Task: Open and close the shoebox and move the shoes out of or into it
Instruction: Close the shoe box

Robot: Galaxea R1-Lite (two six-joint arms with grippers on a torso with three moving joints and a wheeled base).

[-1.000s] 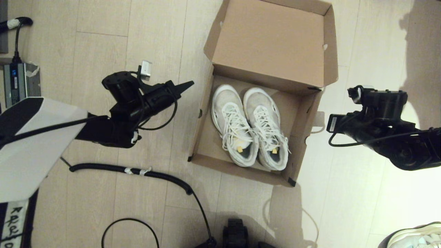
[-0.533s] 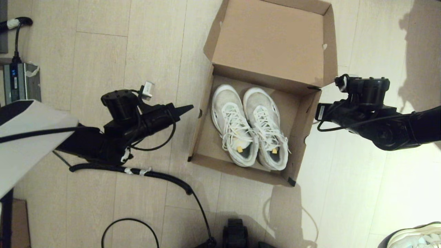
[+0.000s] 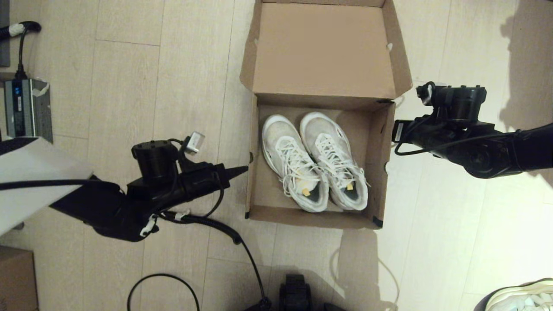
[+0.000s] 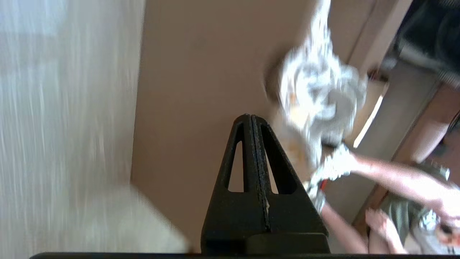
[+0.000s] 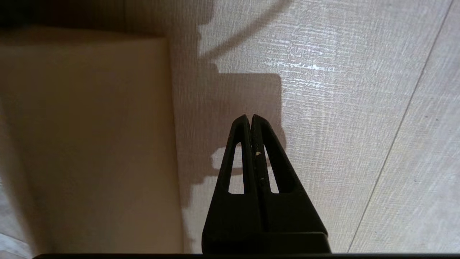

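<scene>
I have the shoebox sitting on the floor ahead of me, its lid folded back flat on the far side, so it is open. The shoes lie side by side inside it, toes toward the lid and heel openings toward me, laces loose across the tongues.

My left tool is low beside the box's left wall, its tip right at the cardboard, with both fingers pressed together and nothing between them. My right tool is near the box's right wall, pointing at bare floor just beside the cardboard; its fingers are also together and hold nothing.

I judge the shoes to be light and soft: mesh uppers that will give under pressure, with firmer soles. The heel collar or the rim of the opening looks like the best place to pinch, since it offers an edge a narrow tool can close over. Laces are a poor hold; they would slip or let the shoe swing. The two shoes touch, so taking the outer edge of one keeps me off the other.

The box itself is thin, stiff cardboard, probably light enough to slide on this floor when nudged, so I would push gently and steady a wall.
</scene>
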